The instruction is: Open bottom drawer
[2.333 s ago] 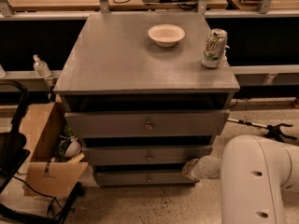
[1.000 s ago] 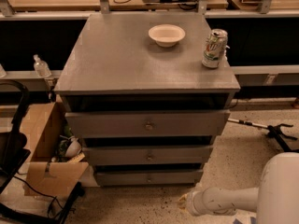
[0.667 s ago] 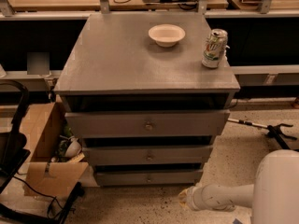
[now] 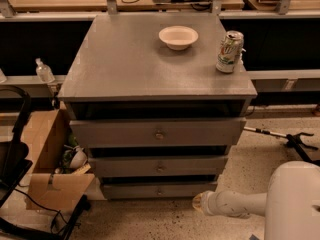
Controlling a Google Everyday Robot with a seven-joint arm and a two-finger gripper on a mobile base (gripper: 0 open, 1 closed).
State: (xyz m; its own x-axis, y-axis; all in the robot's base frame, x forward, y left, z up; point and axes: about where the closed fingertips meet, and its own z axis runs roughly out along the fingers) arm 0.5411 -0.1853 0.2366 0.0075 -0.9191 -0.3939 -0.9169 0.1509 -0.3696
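The bottom drawer is the lowest grey front of the cabinet, with a small round knob at its centre. It sits slightly out from the cabinet, like the middle drawer and top drawer above it. My white arm comes in from the lower right. My gripper is at the arm's end, low over the floor, just below and slightly left of the bottom drawer's right corner and well right of the knob.
On the cabinet top stand a white bowl and a soda can. An open cardboard box and a black frame flank the cabinet's left side. A black-and-white stand lies on the floor at right.
The arm's end left the bottom drawer's right edge, moved out from the cabinet, and has since edged back slightly toward the drawer's corner. The drawer fronts look unchanged.
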